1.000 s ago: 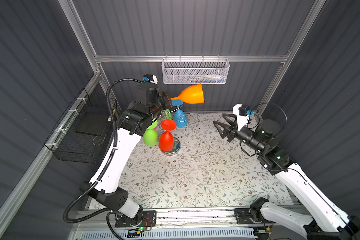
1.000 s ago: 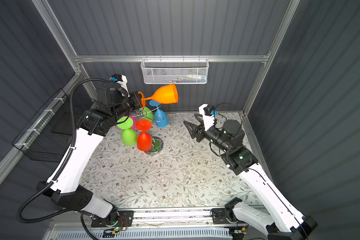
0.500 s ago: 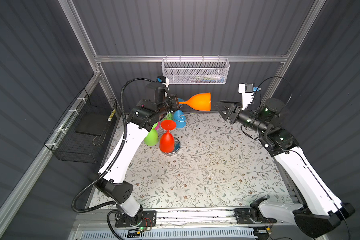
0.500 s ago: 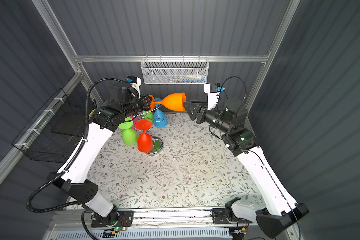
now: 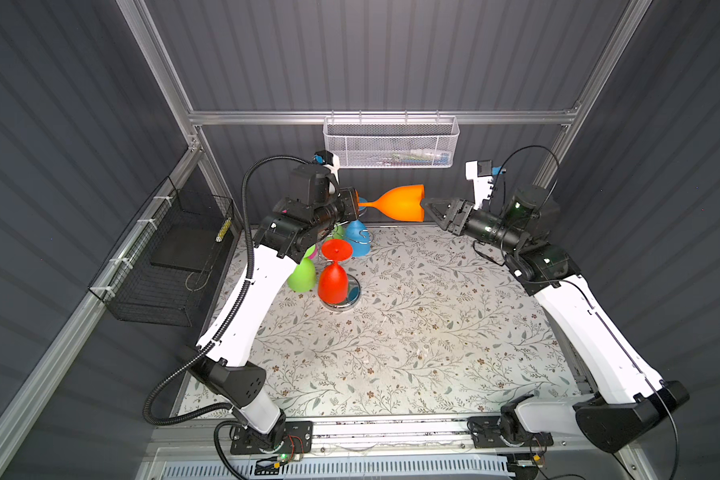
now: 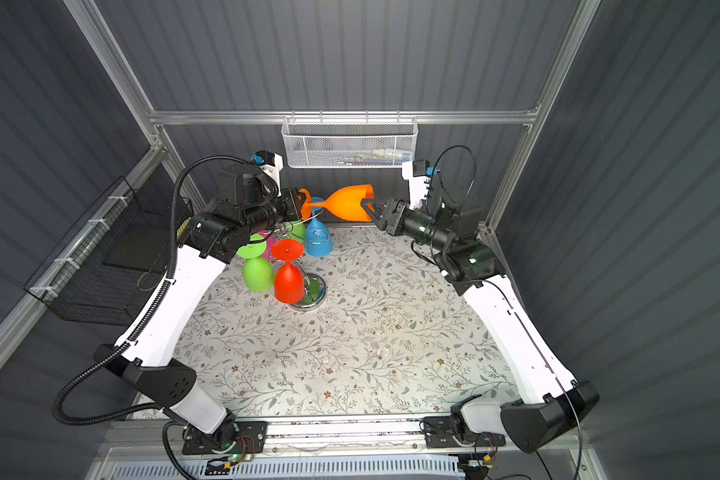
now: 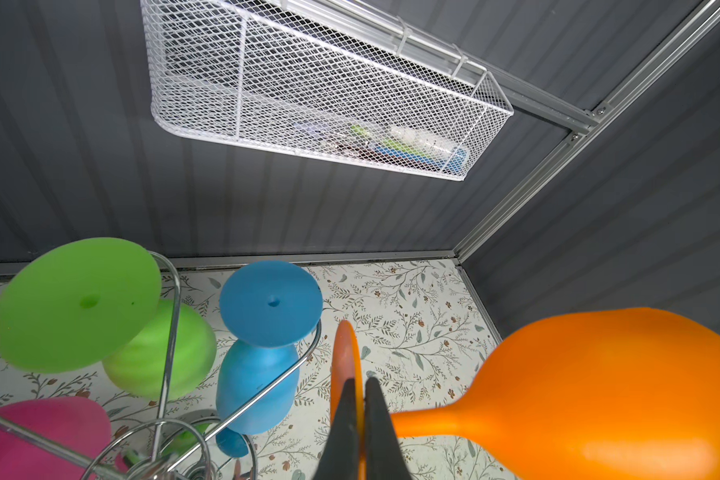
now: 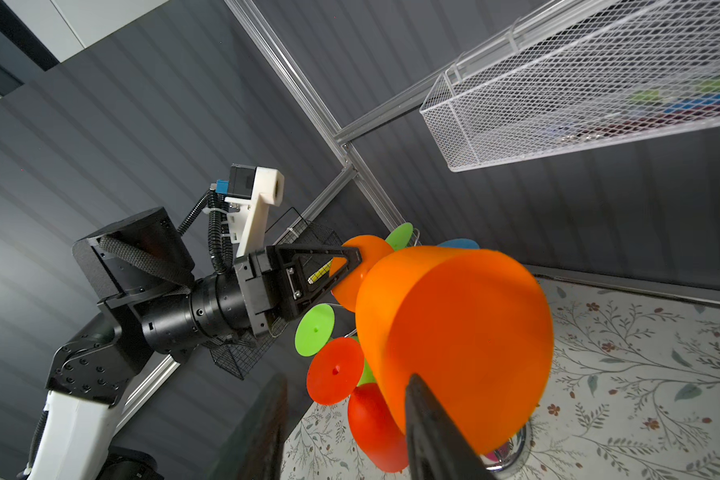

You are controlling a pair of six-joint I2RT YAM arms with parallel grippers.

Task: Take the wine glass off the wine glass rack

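The orange plastic wine glass [image 5: 400, 202] is off the rack. It hangs in the air in a horizontal position, near the back wall and lower than the white mesh basket [image 5: 387, 145]. Its round foot points to the left arm and the open mouth of its bowl points to the right arm.

The left gripper [image 5: 355, 203] holds this glass by the foot. In the left wrist view its two black fingers [image 7: 346, 415] are pressed together on the thin orange disc, with almost no space between them.

The right gripper [image 5: 427, 204] is at the other end of the glass, at the rim of the bowl. Its fingers [image 8: 429, 415] are spread apart - one lies in front of the bowl wall, the second stays clearly to the side and has no contact with the glass. If the first finger touches the rim, I cannot tell.

The shiny chrome wire wine glass rack [image 5: 353, 289] stands on the table [image 5: 412, 332] with the flower-pattern cover, below the orange glass and a little nearer to the front. On its arms five other glasses hang upside down - a red one [image 5: 332, 282], two green ones [image 5: 302, 276], a blue one [image 5: 356, 241] and a pink one [image 7: 38, 436].

A black wire basket [image 5: 163, 270] is fixed on the left wall.
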